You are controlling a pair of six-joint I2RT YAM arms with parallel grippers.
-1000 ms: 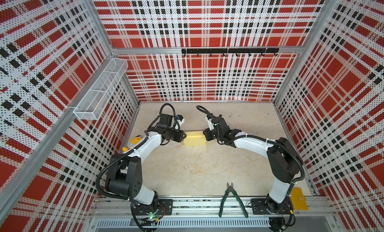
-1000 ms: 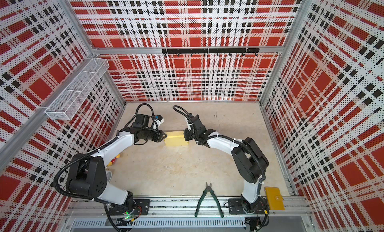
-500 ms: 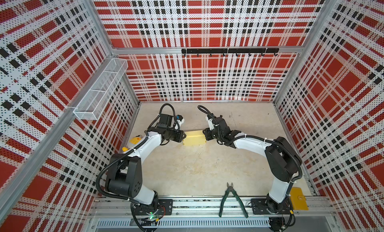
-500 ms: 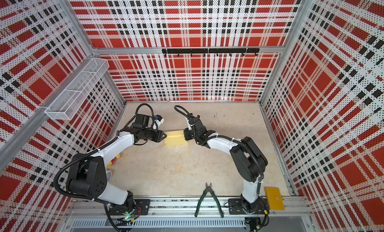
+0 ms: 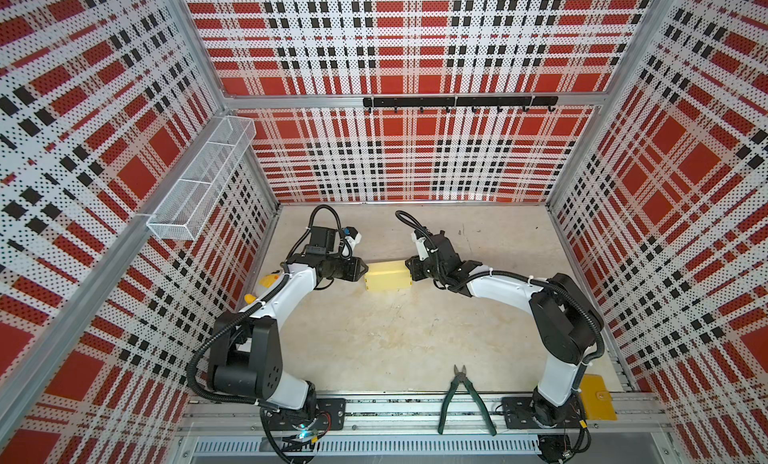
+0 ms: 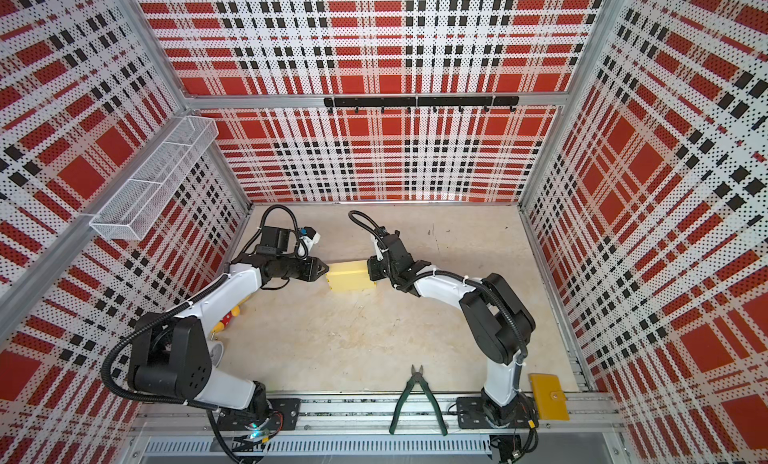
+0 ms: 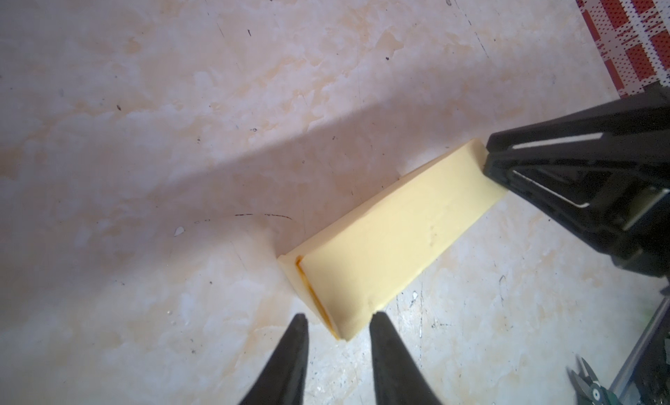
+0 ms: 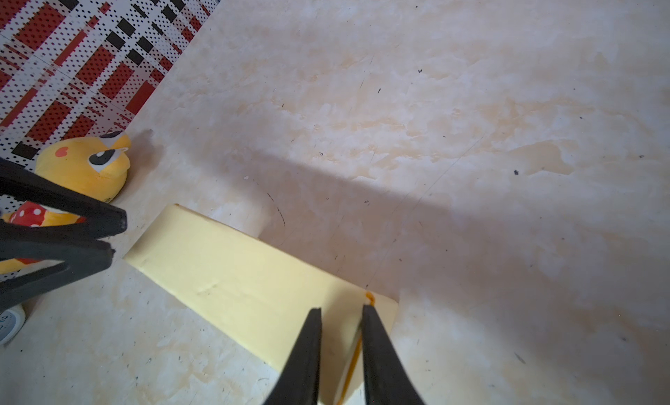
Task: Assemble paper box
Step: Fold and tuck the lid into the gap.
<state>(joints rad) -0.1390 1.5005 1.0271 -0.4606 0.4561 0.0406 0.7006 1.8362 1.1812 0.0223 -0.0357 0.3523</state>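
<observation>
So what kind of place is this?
Probably a robot test booth: white-and-black left arm and right arm bolted to a grey metal rail, inside red plaid perforated walls.

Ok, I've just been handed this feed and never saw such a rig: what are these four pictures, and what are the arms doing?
The two wide pictures look down from overhead on one table. The left arm and right arm each end in a two-fingered claw. The other two pictures come from cameras on their wrists, looking along the fingers. Between the arms lies the pale yellow paper box, folded into shape. The left claw is open at one end. The right claw straddles the other end's edge; whether it pinches, I cannot tell. Also there: green pliers, a yellow plush toy, an orange flat tag.
</observation>
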